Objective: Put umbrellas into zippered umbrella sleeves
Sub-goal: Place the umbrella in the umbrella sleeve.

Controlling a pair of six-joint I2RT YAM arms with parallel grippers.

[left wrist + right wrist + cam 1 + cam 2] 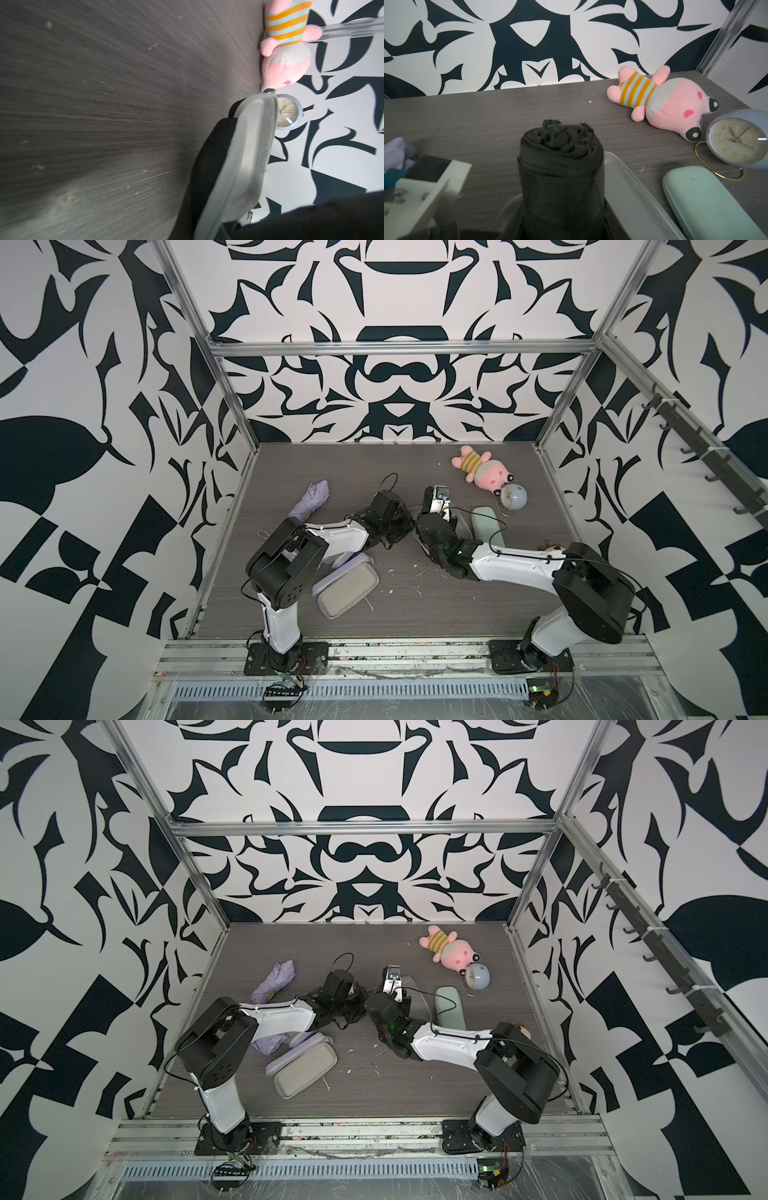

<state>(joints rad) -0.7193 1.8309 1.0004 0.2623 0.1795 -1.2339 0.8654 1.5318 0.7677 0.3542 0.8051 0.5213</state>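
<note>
A rolled black umbrella (560,166) sticks out from my right gripper (434,516), which is shut on it. It hangs over the open grey sleeve, whose grey lining (629,197) shows beside and under it. My left gripper (409,526) is shut on that sleeve's rim (245,155), beside the right one at the table's middle. A shut mint green sleeve (488,526) lies just to the right. One lilac umbrella (311,502) lies at the back left. Another (270,1043) is partly hidden under the left arm, next to an open lilac sleeve (347,589).
A pink plush toy (484,472) and a round pale-blue clock (513,497) lie at the back right, close to the mint sleeve. Metal frame posts and patterned walls close in the table (415,614) on three sides.
</note>
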